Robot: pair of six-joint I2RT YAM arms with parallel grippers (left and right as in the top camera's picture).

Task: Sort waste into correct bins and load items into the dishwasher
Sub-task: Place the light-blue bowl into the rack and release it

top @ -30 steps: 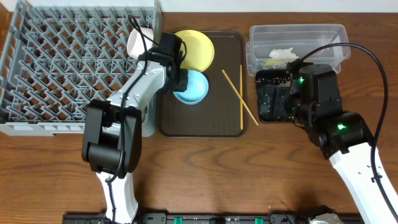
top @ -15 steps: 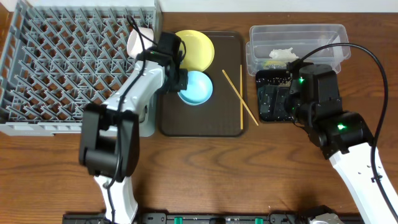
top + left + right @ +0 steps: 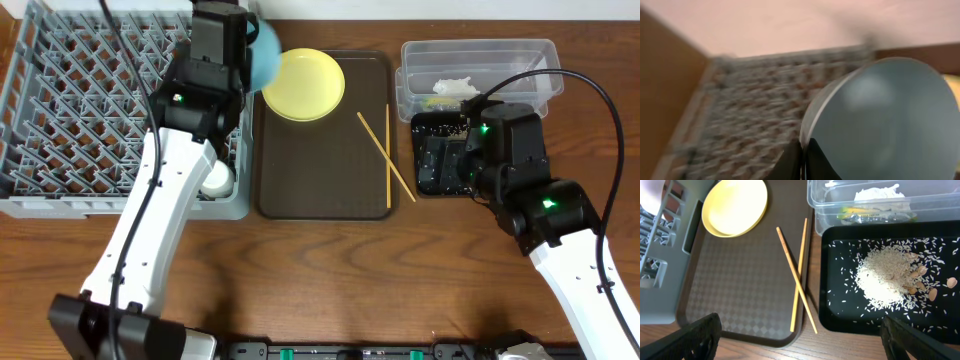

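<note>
My left gripper point(image 3: 243, 42) is shut on the rim of the light blue bowl point(image 3: 266, 55) and holds it in the air over the back right corner of the grey dish rack point(image 3: 90, 110). The left wrist view is blurred, with the bowl point(image 3: 885, 120) pinched between the fingers point(image 3: 802, 160). The yellow plate point(image 3: 303, 83) and the chopsticks point(image 3: 385, 160) lie on the brown tray point(image 3: 320, 190). My right gripper point(image 3: 805, 345) is open and empty above the black tray point(image 3: 840, 315), which holds rice point(image 3: 885, 277) and tan crumbs point(image 3: 920, 280). The clear tub point(image 3: 815, 195) holds crumpled paper point(image 3: 877, 192) and a greenish-orange scrap point(image 3: 860, 212).
A white round dish point(image 3: 217, 180) sits in the rack's front right corner; I cannot tell whether it is the cup or the small bowl. The black tray point(image 3: 440, 165) and the clear tub point(image 3: 480, 60) stand right of the brown tray. Bare wooden table lies in front.
My left arm lifted the blue bowl off the brown tray and swung it up and left over the rack's back right corner. The right arm has not moved.
</note>
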